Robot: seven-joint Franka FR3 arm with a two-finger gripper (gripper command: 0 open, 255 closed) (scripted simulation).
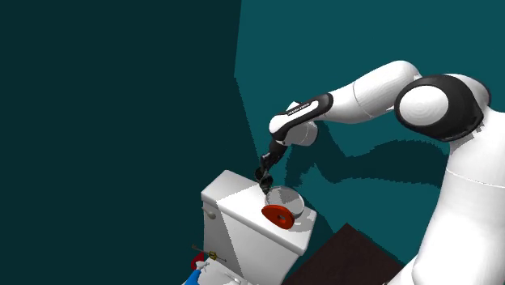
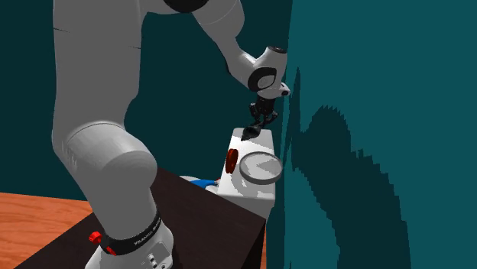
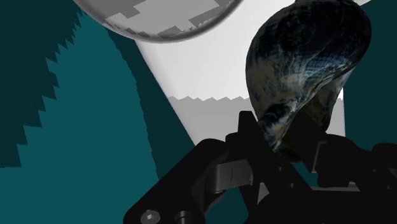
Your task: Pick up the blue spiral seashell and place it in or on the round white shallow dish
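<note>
I see jaws clenched on dark blue seashell [image 3: 308,57], held above white tank lid [image 1: 235,191], clear for carrying. Round dish [image 1: 288,197] just beside, touching red disc [image 1: 277,215]; I judge short transfer, release remaining.

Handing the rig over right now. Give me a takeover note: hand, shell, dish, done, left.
Hand: shut on the dark blue seashell, which is clasped between the fingers.
Shell: looks lifted clear of the white toilet tank's top, beside the dish and not yet over it.
Round white shallow dish: sits on the tank top and has nothing in it. A red disc rests by its rim.
Done: shell grasped and lifted.
Left: carry the shell over the dish, lower it, open the hand and back away. The red disc is close, so keep clear of it.
</note>
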